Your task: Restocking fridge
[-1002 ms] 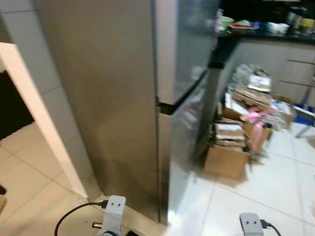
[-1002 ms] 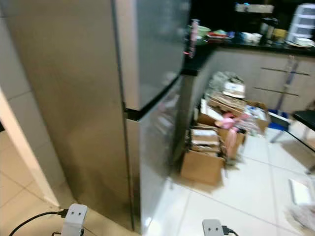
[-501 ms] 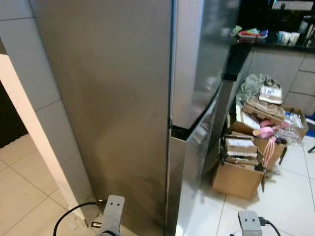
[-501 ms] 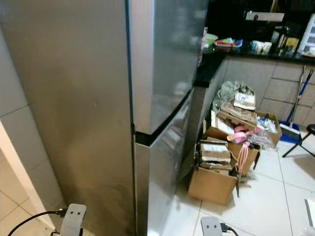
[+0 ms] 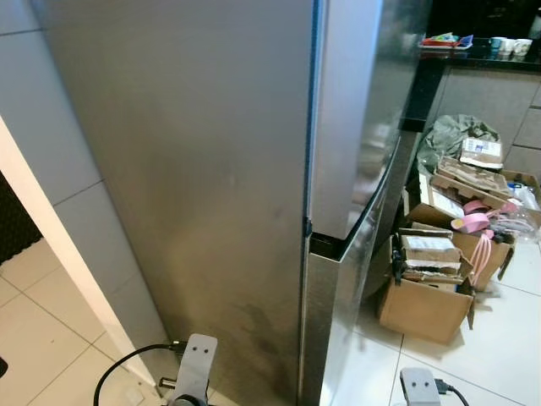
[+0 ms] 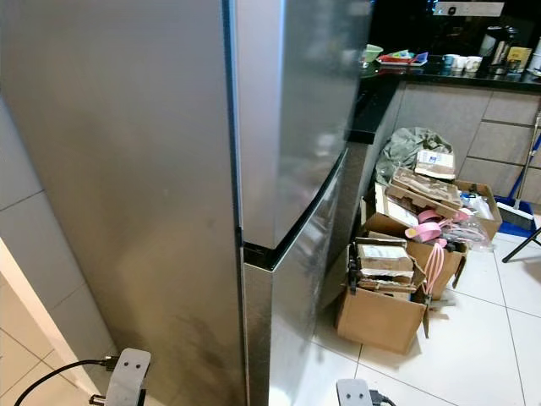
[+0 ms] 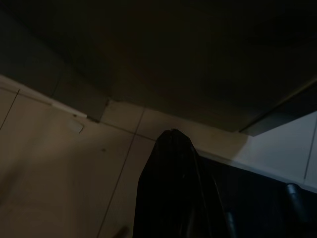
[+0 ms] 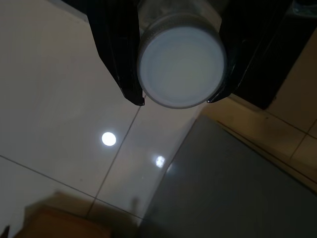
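A tall stainless-steel fridge stands right before me, seen from its side corner. Its upper door and lower door are both closed, with a dark gap between them. My right gripper hangs low over the pale floor tiles, shut on a round container with a white lid. In the dark left wrist view, my left gripper points at the floor by the fridge's foot, its fingers pressed together on nothing. Both wrists show at the lower edge of the eye views.
Open cardboard boxes full of paper and pink items crowd the floor right of the fridge. A dark counter with dishes runs behind them. A white wall edge stands at the left. White tiles lie in front.
The whole picture has shifted: the camera has come closer to the fridge and turned, so the fridge side looms larger. Boxes and fridge doors stay as they were.
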Robot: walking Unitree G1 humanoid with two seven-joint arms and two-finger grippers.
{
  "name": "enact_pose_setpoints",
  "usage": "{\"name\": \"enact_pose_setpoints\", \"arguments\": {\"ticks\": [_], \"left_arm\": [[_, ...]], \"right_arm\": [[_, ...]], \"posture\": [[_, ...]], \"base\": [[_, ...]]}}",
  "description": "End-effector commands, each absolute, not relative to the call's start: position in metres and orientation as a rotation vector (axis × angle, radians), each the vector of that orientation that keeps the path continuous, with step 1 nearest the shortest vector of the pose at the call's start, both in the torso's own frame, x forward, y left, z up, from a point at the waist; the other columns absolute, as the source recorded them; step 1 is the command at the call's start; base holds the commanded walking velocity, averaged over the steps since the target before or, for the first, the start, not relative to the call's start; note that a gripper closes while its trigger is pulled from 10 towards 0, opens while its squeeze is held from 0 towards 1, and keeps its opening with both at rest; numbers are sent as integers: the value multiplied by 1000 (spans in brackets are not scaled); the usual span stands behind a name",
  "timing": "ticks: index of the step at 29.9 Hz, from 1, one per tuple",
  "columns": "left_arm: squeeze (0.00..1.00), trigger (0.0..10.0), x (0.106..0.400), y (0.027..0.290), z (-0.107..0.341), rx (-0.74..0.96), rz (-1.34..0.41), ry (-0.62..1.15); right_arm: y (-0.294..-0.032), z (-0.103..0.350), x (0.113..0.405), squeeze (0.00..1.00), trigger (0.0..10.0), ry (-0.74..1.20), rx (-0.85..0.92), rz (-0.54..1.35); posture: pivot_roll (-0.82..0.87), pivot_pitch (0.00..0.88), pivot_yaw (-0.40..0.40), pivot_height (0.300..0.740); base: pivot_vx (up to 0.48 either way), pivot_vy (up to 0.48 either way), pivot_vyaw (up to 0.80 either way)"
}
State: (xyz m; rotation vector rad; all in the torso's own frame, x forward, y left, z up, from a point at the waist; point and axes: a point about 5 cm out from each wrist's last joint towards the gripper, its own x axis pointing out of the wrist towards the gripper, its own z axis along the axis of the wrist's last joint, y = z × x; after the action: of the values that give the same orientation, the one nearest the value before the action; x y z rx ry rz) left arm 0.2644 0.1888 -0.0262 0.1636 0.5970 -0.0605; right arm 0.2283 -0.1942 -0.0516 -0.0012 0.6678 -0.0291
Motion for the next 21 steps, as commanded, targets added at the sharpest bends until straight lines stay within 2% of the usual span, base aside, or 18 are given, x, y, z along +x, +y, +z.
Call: {"name": "enact_pose_setpoints", "arguments": {"ticks": [1,8,21], "left_arm": [[0,10000,260,186,-30,160,-78,604],[0,10000,258,186,-32,169,-69,617],[0,10000,255,189,-33,125,3,611]], "right_arm": [[-195,-51,228,0,10000,651,7,-40],[-196,-52,226,0,10000,654,6,-41],[-203,-48,230,0,10000,652,-22,-24]], "posture": [[-49,74,24,740],[-57,83,18,740],[-67,100,-16,740]], "base": [[0,-480,0],[0,-480,0],[0,0,0]]}}
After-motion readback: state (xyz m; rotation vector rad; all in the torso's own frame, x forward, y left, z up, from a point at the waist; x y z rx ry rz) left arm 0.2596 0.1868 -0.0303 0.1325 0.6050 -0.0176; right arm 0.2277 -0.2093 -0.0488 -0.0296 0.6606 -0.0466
